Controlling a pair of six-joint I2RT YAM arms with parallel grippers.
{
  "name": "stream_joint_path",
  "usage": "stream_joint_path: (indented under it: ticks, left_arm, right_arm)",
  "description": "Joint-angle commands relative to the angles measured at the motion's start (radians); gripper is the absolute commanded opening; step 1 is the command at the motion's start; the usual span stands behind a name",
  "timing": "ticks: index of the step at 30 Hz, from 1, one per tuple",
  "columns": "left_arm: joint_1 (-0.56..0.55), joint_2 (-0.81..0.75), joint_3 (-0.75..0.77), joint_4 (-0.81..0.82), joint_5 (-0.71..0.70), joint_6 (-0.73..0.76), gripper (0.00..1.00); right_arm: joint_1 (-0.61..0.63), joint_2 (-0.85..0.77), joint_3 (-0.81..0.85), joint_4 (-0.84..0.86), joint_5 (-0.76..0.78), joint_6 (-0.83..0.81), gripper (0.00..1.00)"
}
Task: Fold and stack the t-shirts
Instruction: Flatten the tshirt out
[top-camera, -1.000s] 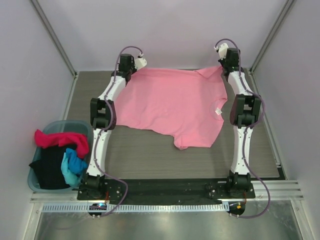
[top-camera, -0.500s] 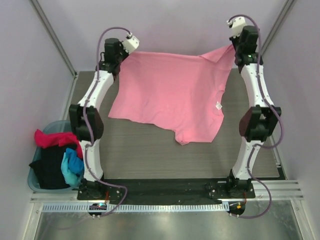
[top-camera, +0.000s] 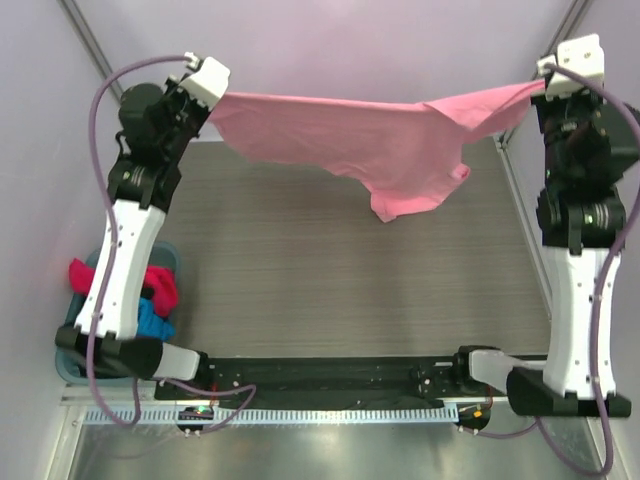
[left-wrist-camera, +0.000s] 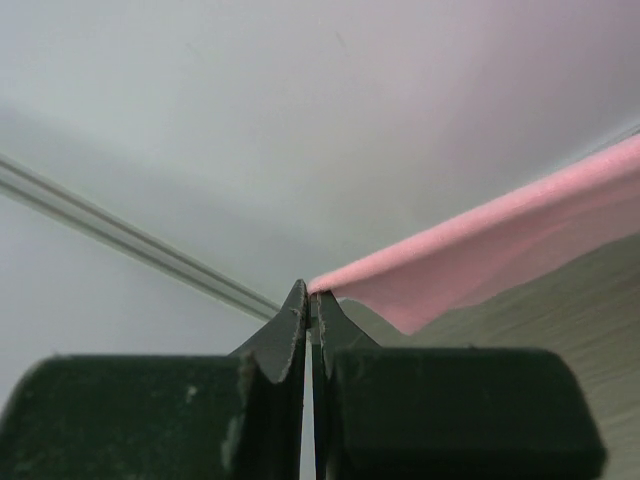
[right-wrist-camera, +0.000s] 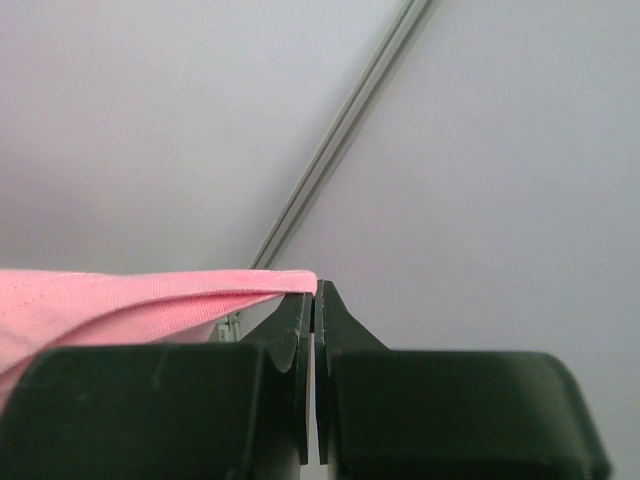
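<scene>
The large light pink t-shirt (top-camera: 370, 135) hangs in the air above the far part of the table, stretched between my two grippers. My left gripper (top-camera: 215, 95) is shut on its left corner, and my right gripper (top-camera: 540, 88) is shut on its right corner. In the left wrist view the pink cloth (left-wrist-camera: 500, 250) runs off to the right from the pinched tips (left-wrist-camera: 310, 295). In the right wrist view the hem (right-wrist-camera: 120, 300) runs off to the left from the tips (right-wrist-camera: 316, 292). A magenta t-shirt (top-camera: 160, 285) and a bright blue one (top-camera: 150, 322) lie in the basket.
A teal plastic basket (top-camera: 68, 318) stands at the left edge, mostly hidden behind my raised left arm. The grey wood-grain table (top-camera: 330, 280) lies under the hanging shirt. Enclosure walls with metal frame posts (top-camera: 85, 35) stand close behind both grippers.
Both arms have risen and spread apart, lifting the pink t-shirt off the table. It lay flat a second ago and now hangs from its two held corners.
</scene>
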Motion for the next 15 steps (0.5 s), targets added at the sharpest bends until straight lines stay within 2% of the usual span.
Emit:
stream_joint_path:
  ticks: [1, 6, 10, 15]
  left_arm:
    - [0.004, -0.147, -0.064, -0.063, 0.003, -0.031, 0.00]
    - [0.004, -0.360, -0.121, -0.109, 0.014, -0.063, 0.00]
    - [0.006, -0.439, -0.107, -0.113, 0.014, -0.055, 0.00]
    - [0.007, -0.413, 0.072, -0.111, 0.008, -0.040, 0.00]
  right_arm:
    - [-0.004, -0.113, -0.028, -0.054, 0.005, 0.025, 0.01]
    - [-0.004, -0.285, 0.030, -0.174, -0.011, 0.039, 0.01]
    - [-0.004, -0.365, 0.085, -0.217, -0.018, 0.019, 0.01]
    - [-0.004, -0.304, 0.273, -0.215, -0.017, -0.016, 0.01]
